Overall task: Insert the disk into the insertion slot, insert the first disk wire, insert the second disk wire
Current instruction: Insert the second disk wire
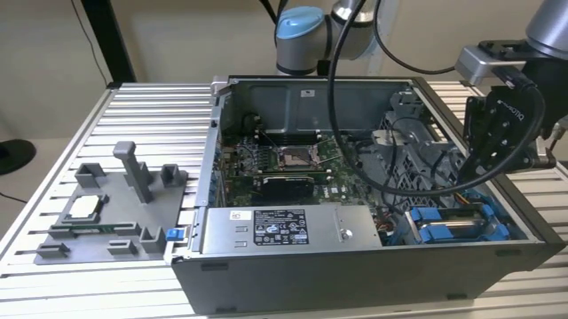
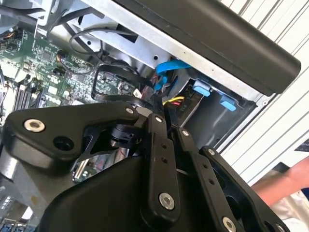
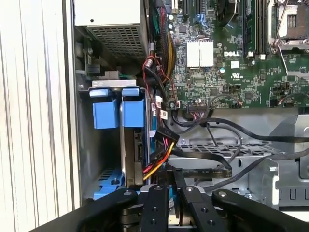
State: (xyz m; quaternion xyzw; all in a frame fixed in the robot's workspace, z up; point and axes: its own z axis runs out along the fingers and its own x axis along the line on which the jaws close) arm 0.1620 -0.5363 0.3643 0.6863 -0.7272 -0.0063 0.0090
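Note:
The disk [image 1: 461,232], in its bright blue frame, lies in the insertion slot [image 1: 406,229] at the case corner nearest the exterior view's right. In the first wrist view the disk [image 3: 131,154] shows edge-on behind two blue tabs [image 3: 118,113]. My gripper [image 1: 497,163] hangs just above that corner. In both wrist views its fingers [image 3: 161,205] stand close together over the disk's end, with the end of a black disk wire [image 3: 203,169] between the tips. A plug with yellow, red and orange leads [image 3: 159,164] sits beside it.
The open computer case holds a grey power-supply box [image 1: 284,229], a motherboard [image 1: 284,166] and a perforated metal cage [image 1: 417,153]. A grey fixture [image 1: 116,206] stands on the slatted table at the exterior view's left. A person's arm [image 2: 285,188] is beside the case.

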